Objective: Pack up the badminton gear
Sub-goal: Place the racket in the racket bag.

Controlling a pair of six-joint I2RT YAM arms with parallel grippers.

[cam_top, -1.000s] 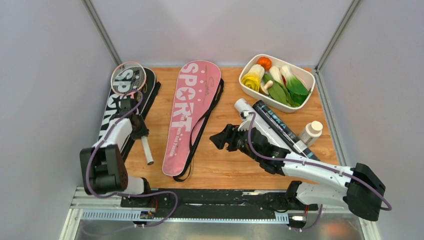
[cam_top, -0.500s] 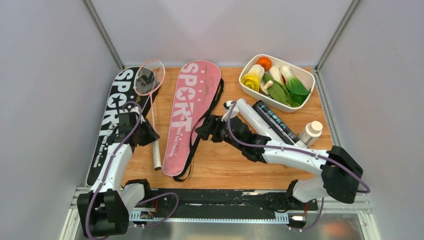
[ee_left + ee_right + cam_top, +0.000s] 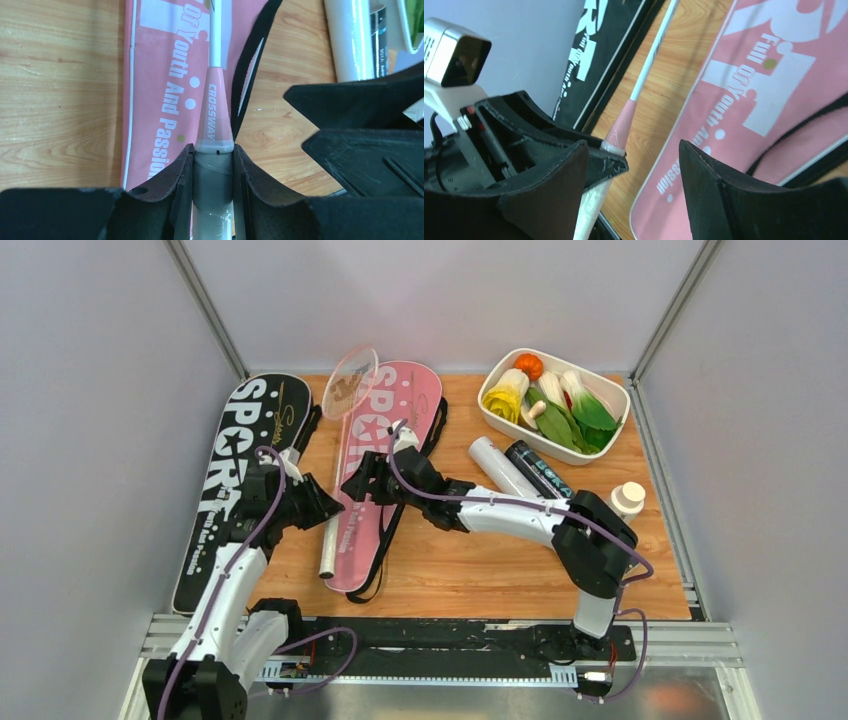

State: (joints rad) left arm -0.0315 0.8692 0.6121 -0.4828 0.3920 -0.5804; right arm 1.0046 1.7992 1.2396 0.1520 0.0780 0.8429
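My left gripper is shut on the white-wrapped handle of a pink thin-framed racket and holds it tilted, with its head raised over the top of the pink "SPORT" cover. In the left wrist view the jaws clamp the handle just below the racket's pink cone. My right gripper is open and empty over the pink cover's left edge, close to the left gripper. In the right wrist view it faces the racket shaft. The black "SPORT" cover lies at the left. No shuttlecocks are in view.
A white tube and a black tube lie side by side right of the pink cover. A white bowl of toy vegetables stands at the back right. A small white bottle stands near the right edge. Grey walls enclose the table.
My left gripper has carried the racket right, from over the black cover to over the pink cover. My right arm has swung left, away from the tubes, to the pink cover's left edge.
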